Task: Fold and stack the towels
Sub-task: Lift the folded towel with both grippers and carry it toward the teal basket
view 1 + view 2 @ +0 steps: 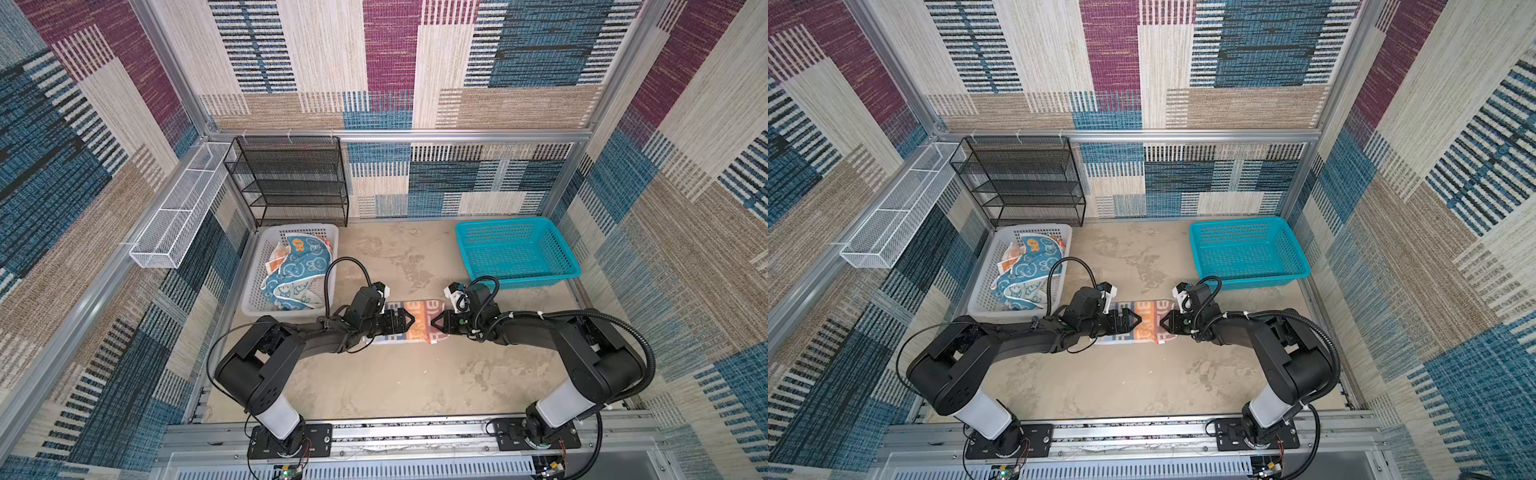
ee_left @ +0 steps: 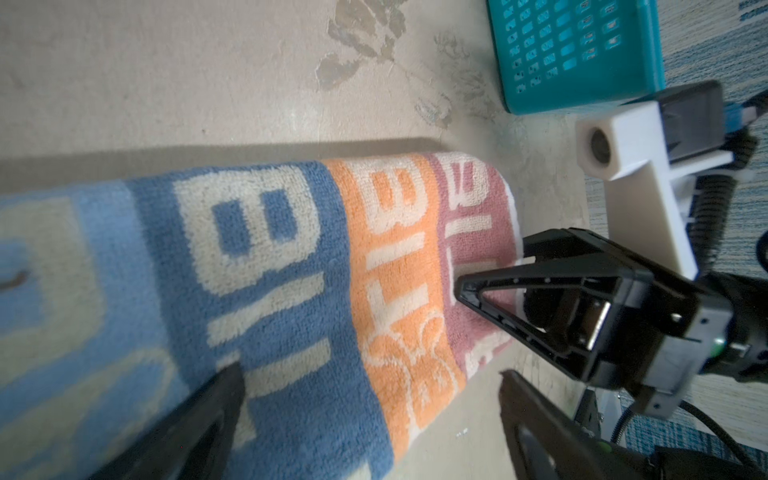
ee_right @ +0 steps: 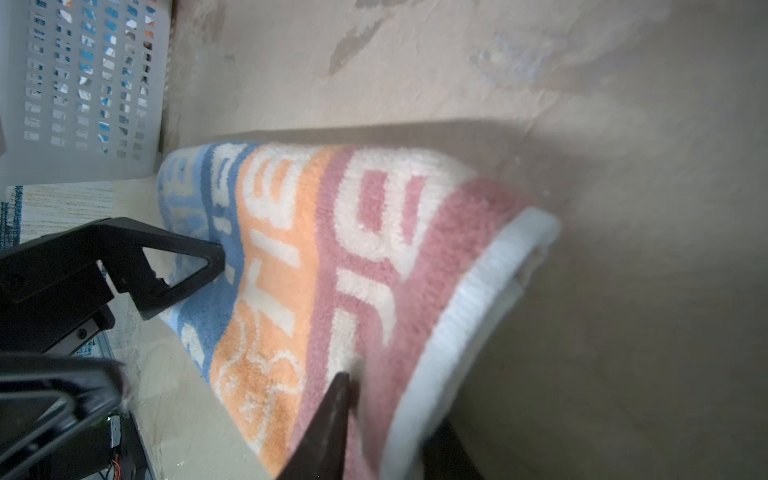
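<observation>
**A:** Terry cloth, soft and light. In both top views the lettered towel (image 1: 419, 320) (image 1: 1148, 322) lies mid-tabletop (image 1: 395, 374) as a folded strip, its long axis left to right, blue end left, red end right.

**B:** Left wrist view?

**A:** The left end effector (image 2: 370, 374) is spread wide over the blue block.

**B:** Right wrist view?

**A:** The right end effector (image 3: 390, 403) looks pinched on the white-hemmed red end. It's limp, so I'd grip the hemmed ends, never the middle.
</observation>
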Controlling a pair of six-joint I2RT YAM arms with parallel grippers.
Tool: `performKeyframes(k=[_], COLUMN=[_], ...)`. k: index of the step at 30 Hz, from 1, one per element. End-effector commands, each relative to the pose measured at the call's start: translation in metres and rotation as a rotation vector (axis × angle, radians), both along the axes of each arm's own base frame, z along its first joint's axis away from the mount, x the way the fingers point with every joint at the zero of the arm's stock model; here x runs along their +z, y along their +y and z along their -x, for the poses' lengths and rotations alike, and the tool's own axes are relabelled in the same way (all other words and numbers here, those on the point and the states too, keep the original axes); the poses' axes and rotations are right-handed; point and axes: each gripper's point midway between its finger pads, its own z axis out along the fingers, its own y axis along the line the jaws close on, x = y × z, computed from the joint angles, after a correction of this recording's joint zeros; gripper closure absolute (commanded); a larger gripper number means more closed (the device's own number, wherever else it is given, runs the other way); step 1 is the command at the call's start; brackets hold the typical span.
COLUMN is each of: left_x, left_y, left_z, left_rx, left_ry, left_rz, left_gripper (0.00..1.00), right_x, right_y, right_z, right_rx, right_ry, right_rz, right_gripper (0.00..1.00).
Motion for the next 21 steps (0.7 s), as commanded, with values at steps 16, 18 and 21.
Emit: performKeyframes(k=[16, 18, 21], left_x=[0.113, 0.126, 0.135], left_y=[-0.023, -0.033, -0.046], left_z=[-0.059, -0.068, -0.080], left_rx=[-0.004, -0.019, -0.040], left_ry=[-0.158, -0.171, -0.177], left_rz=[-0.070, -0.053, -0.037], left_gripper=[0.01, 0.01, 0.01], right_x=[0.148, 0.168, 0.188], right_y=[-0.021, -0.031, -0.043], right_z=[-0.115, -0.131, -0.145], right_rx=[-0.023, -0.028, -0.025], right_ry=[-0.241, -0.271, -0.299], right_rz=[0.169, 0.191, 0.217], right_gripper=[1.00, 1.00, 1.00])
